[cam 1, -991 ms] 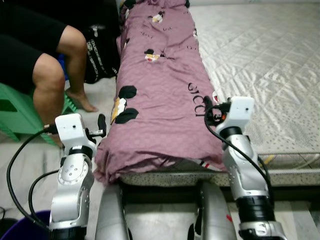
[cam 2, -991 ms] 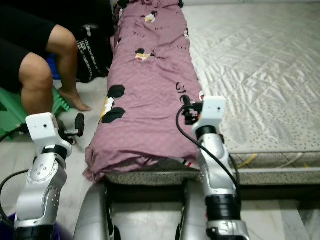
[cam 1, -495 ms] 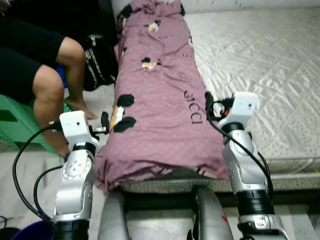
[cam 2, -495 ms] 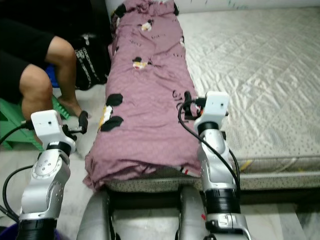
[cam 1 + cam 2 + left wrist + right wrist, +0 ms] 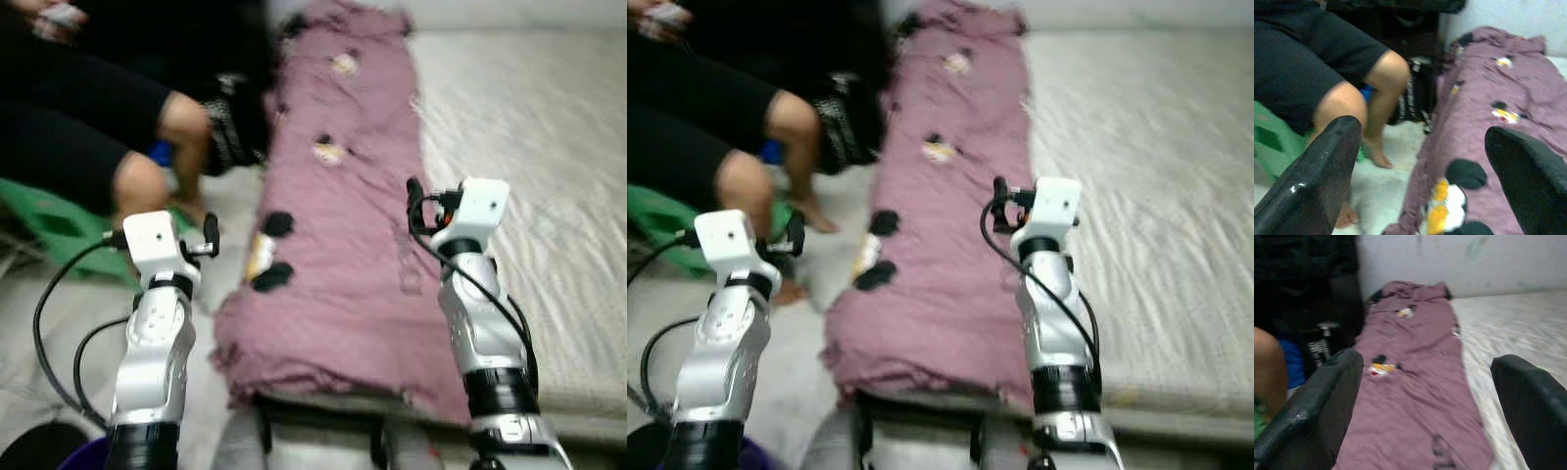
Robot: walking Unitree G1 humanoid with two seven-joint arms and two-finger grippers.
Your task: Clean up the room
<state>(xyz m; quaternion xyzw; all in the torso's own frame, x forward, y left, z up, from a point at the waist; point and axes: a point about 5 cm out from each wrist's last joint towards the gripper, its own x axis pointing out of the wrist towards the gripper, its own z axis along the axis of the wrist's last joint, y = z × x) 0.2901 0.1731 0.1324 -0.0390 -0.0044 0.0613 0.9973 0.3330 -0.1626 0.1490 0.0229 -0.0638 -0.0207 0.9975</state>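
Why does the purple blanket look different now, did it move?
No. The folded purple patterned blanket lies along the same edge of the grey quilted mattress; the whole scene shifted together, so the camera moved, not the blanket.

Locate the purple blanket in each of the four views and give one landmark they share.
Left eye view: purple blanket runs up the middle, between the two arms.
Right eye view: blanket centre-left, beside the mattress.
Left wrist view: blanket past the left gripper, beside the person's knee.
Right wrist view: blanket between the right gripper's fingers.
Shared landmark: the blanket's yellow-and-black cartoon patches.
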